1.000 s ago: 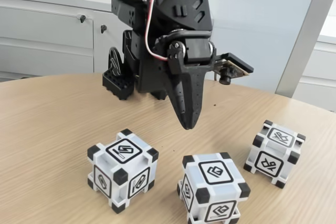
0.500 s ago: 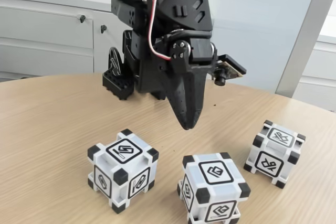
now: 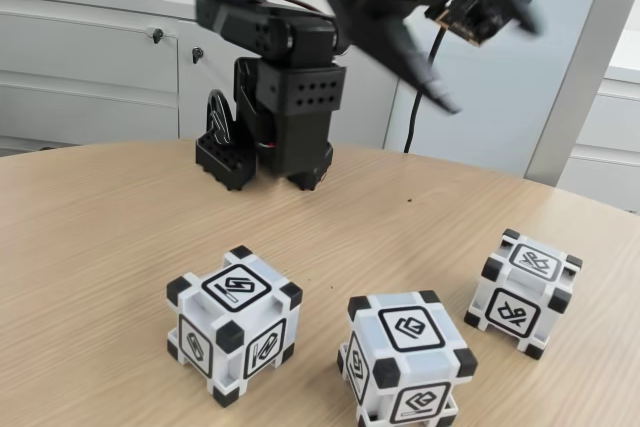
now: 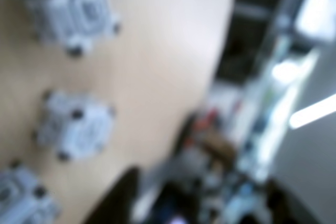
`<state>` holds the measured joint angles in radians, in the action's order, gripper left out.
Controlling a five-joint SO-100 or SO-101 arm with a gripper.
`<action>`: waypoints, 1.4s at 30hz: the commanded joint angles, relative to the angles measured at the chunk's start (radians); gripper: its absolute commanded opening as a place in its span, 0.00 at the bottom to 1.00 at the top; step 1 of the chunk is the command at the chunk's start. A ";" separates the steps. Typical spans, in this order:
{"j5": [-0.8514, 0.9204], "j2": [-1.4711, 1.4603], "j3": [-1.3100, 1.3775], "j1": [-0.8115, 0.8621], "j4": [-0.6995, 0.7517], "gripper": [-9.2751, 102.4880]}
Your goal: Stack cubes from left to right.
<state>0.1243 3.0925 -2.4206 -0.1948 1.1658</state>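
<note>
Judging by looks, you have light, rigid, smooth plastic cubes (image 3: 233, 322); pinch two opposite flat faces. Motion blur hides whether the end effector (image 3: 440, 97) is apart or together.

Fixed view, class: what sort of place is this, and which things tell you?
Probably an office or lab: a rounded light wooden table, white cabinets with dark knobs behind it, and a black robot arm mounted on the tabletop.

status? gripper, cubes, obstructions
Gripper raised high above the table, motion-blurred, jaw state unreadable, carrying nothing. Three cubes, left, middle, right in the fixed view, all separate on the table, none stacked. Nothing between them.
</note>
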 commanded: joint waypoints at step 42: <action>-0.083 -1.408 0.646 -0.227 0.017 0.35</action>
<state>0.0291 1.6720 -1.8070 -0.4341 1.1750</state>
